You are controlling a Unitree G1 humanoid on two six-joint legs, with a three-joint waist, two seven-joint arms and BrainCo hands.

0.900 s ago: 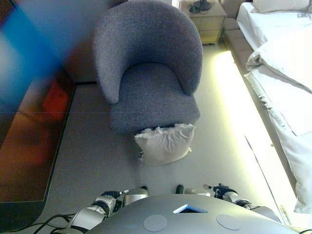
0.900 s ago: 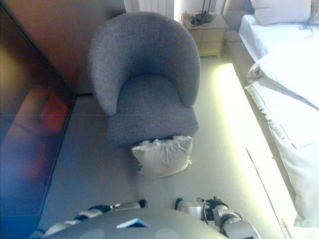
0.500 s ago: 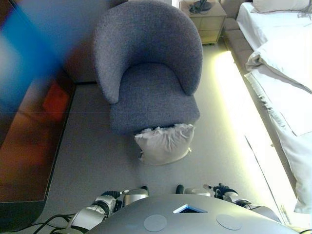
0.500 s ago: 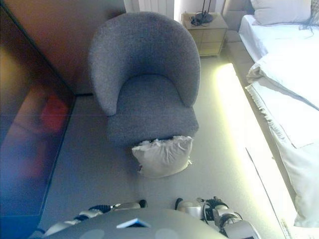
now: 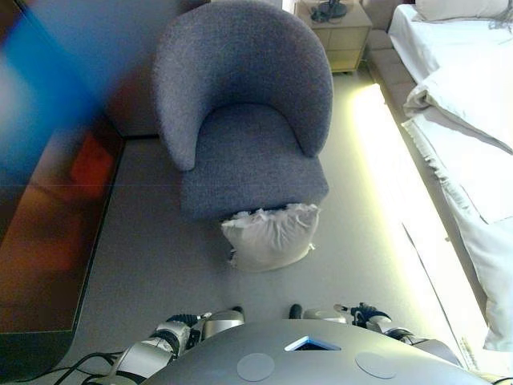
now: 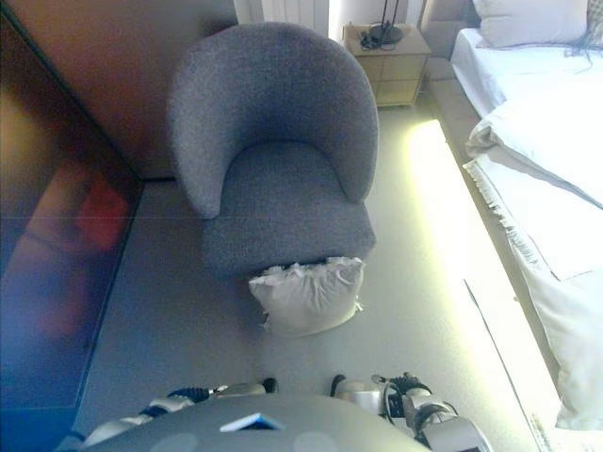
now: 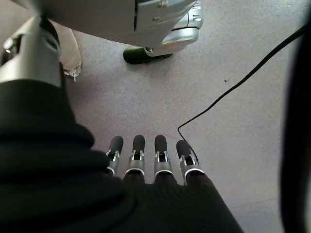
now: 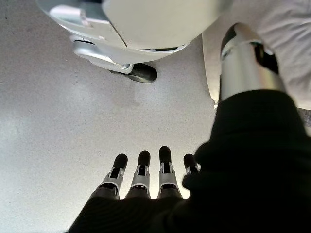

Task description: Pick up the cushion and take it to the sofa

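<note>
A pale cushion [image 5: 271, 237] lies on the grey carpet and leans against the front of a grey tub armchair [image 5: 244, 120]. It also shows in the right eye view [image 6: 306, 295]. A pale corner of it shows in the left wrist view [image 7: 72, 48]. My left hand [image 7: 148, 162] hangs low over the carpet with straight fingers and holds nothing. My right hand [image 8: 146, 174] hangs the same way, fingers straight and empty. Both hands are well short of the cushion, on my side of it.
A bed with white covers [image 5: 473, 104] runs along the right, with a lit strip [image 5: 393, 176] at its base. A nightstand [image 5: 337, 32] stands behind the armchair. A dark glossy panel [image 5: 48, 224] lines the left. A black cable [image 7: 233, 87] lies on the carpet.
</note>
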